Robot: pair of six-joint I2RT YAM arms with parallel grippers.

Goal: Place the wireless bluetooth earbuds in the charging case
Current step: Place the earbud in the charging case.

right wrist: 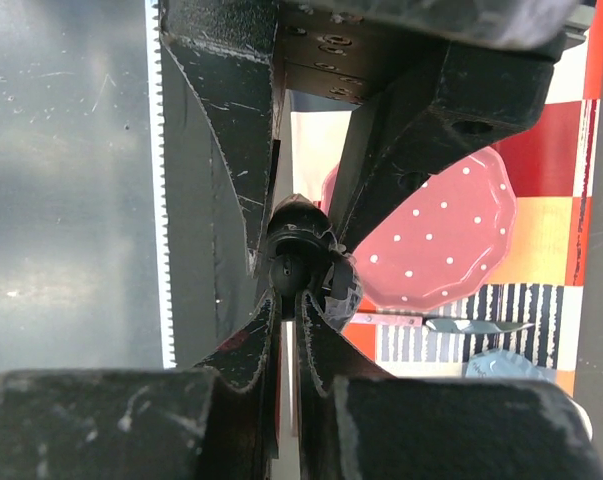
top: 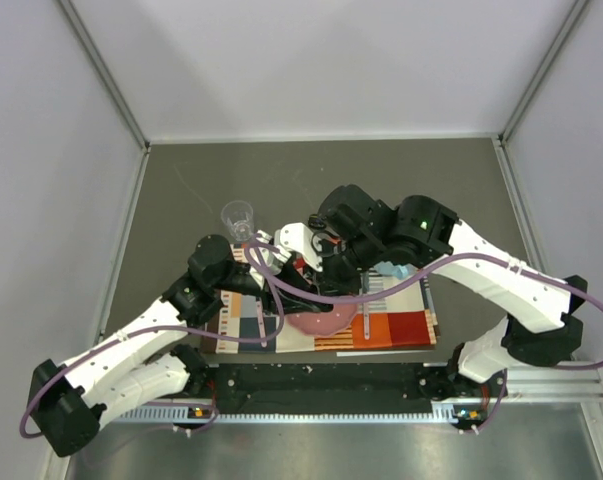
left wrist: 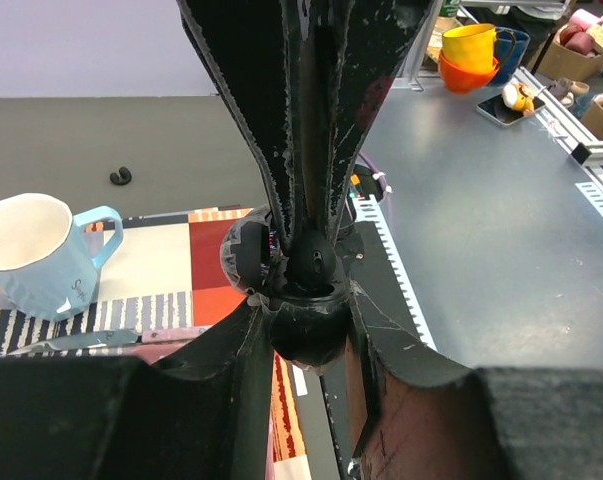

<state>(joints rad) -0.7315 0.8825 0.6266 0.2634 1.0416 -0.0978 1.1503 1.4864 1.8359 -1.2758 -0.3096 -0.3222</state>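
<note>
With none of the wireless bluetooth earbuds between its closed fingers, the right gripper was at the open mouth of the charging case; the left gripper was clamped on the case's flanks, keeping it in mid-air over the patchwork mat, just beyond the pink dotted plate, with the blue mug to its right. Such a bud is tiny, light and glossy, so likely slippery; a gentle pinch across its sides seemed the safest hold. The case looked a stiff, smooth shell, best gripped low on its flanks so the lid swings free. Its opening faced up toward the right arm's fingers, the lid thrown back; its long axis could not be told, the fingers hiding its ends. A small black object lay on the grey table past the mug; possibly a bud, too small to tell.
</note>
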